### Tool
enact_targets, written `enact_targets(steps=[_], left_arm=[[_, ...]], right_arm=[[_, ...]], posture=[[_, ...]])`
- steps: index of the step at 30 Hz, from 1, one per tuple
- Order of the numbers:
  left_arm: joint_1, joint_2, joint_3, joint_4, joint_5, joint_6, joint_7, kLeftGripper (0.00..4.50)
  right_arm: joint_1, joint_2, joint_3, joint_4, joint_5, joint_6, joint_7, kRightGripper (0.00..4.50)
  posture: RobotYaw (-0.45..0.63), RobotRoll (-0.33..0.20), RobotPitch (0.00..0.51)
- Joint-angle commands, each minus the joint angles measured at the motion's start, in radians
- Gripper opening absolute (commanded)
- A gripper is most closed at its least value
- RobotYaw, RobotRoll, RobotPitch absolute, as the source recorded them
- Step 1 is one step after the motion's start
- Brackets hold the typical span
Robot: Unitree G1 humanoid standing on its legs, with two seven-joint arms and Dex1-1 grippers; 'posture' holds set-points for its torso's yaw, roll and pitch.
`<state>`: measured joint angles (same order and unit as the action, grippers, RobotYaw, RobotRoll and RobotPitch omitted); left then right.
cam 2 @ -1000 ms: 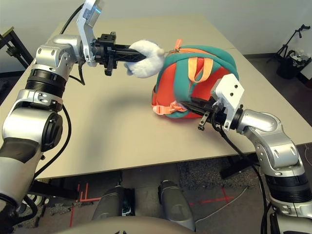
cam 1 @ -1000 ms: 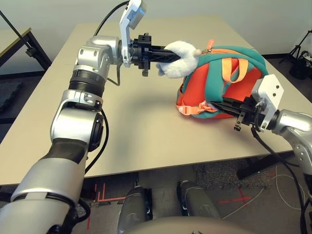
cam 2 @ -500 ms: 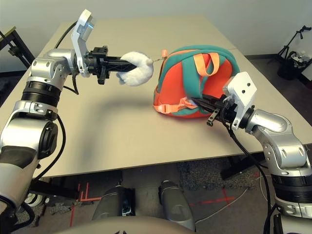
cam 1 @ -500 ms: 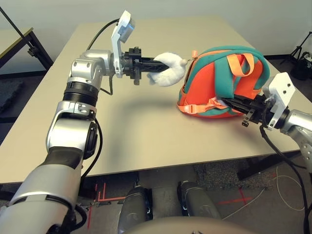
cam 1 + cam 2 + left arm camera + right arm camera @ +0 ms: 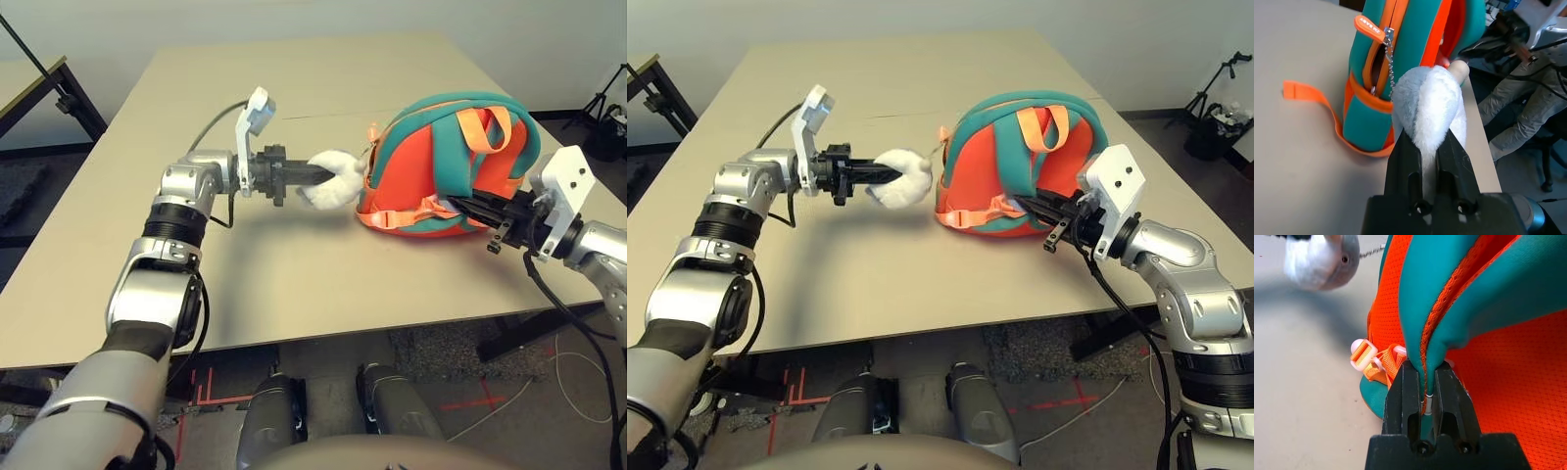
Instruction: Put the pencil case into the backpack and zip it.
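Two pincers grip here: the left pincer (image 5: pixel 1425 142) clamps the fluffy white plush toy (image 5: pixel 331 178), chained to the zipper pull (image 5: pixel 1370 26). The right pincer (image 5: pixel 1422 382) pinches a padded teal strap (image 5: pixel 1449 308). Between them the domed orange mesh backpack (image 5: pixel 431 181) sits on the smooth beige bench (image 5: pixel 294 274).

You get bright, even light from above, and the table (image 5: pixel 294 284) looks pale with no hard glare. A soft grey shadow lies on it under the left arm and beside the backpack (image 5: pixel 431 186). The head views look sharp, and lines bend a little near the edges. In the right wrist view, the plush toy (image 5: pixel 1320 259) looks fuzzy and out of focus, while the strap close by looks crisp.
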<state>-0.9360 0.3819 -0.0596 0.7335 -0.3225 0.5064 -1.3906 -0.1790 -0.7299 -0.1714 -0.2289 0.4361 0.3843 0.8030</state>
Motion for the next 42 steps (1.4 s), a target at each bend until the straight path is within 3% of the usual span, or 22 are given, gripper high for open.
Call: enact_targets(steps=[1, 17, 21, 24, 29, 33, 42], left_arm=[[0.046, -0.013, -0.010, 0.038, 0.021, 0.000, 0.027, 0.02], [0.144, -0.042, -0.002, 0.041, 0.024, 0.011, 0.096, 0.02], [0.134, -0.043, 0.060, 0.007, -0.041, 0.072, 0.114, 1.41], [0.125, -0.026, 0.133, -0.055, -0.125, 0.171, 0.118, 2.63], [0.158, 0.044, 0.175, -0.175, -0.175, 0.256, 0.133, 4.50], [0.180, 0.102, 0.224, -0.240, -0.226, 0.324, 0.147, 4.50], [0.323, 0.167, 0.339, -0.420, -0.261, 0.326, 0.307, 4.50]], right_arm=[[-0.020, -0.014, -0.037, 0.024, -0.020, -0.015, -0.022, 0.03], [-0.052, -0.002, -0.022, 0.057, -0.041, -0.029, -0.016, 0.03], [-0.043, -0.002, -0.019, 0.047, -0.037, -0.017, -0.012, 0.03], [-0.008, -0.026, -0.021, 0.019, -0.013, 0.013, 0.025, 1.06], [0.014, -0.101, -0.072, -0.016, 0.055, 0.079, 0.088, 3.03], [0.005, -0.159, -0.114, -0.016, 0.091, 0.116, 0.125, 4.47], [-0.039, -0.192, -0.167, 0.185, 0.044, 0.053, 0.108, 4.47]], posture=[[-0.31, 0.000, 0.045], [-0.29, 0.000, 0.046], [-0.29, 0.000, 0.047], [-0.29, 0.000, 0.047], [-0.28, 0.000, 0.048], [-0.27, 0.000, 0.046], [-0.23, 0.000, 0.038]])
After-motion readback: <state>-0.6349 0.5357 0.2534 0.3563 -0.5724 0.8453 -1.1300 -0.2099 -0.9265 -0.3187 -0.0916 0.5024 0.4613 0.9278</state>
